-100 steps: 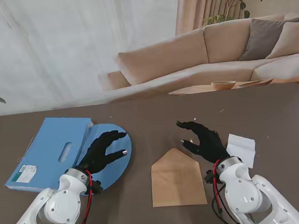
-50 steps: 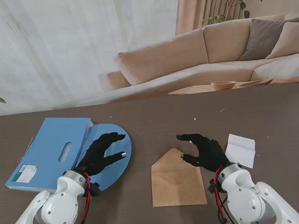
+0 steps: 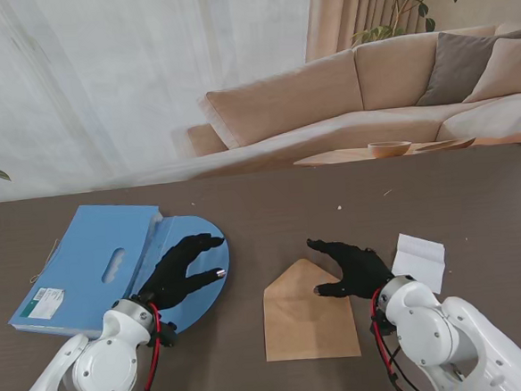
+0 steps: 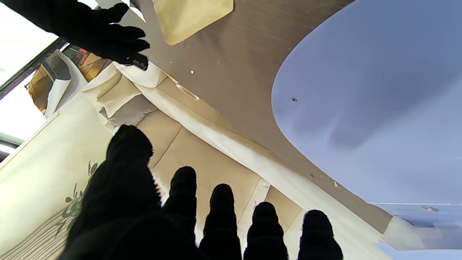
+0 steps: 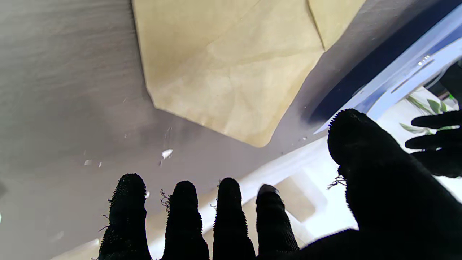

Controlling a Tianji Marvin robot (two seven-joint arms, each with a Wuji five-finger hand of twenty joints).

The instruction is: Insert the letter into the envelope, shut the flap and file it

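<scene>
Moved nearer to me and leftward over the last second: right hand (image 3: 351, 270), now hovering by the open flap of the envelope, fingers spread, holding nothing. Hardly shifted at all: left hand (image 3: 178, 268), also spread and empty, poised over the blue folder.

Spread across the scene: dark brown table (image 3: 270, 208). Lying at the left: blue file folder (image 3: 91, 265), its rounded flap open toward the middle. Lying flat at centre: tan envelope (image 3: 309, 313), triangular flap pointing away from me, clear in the right wrist view (image 5: 231, 68). Resting just right of the right hand, apart from the envelope: white folded letter (image 3: 420, 260), not yet picked up. Scattered about: tiny pale specks on the table top.

Likely trouble from here: fingers pressing on the flap and skidding the light envelope across the smooth surface, or creasing the paper. Equally possible: a clumsy pinch at the thin letter, lying flat with no raised edge, pushing it toward the table's right side rather than lifting it.
</scene>
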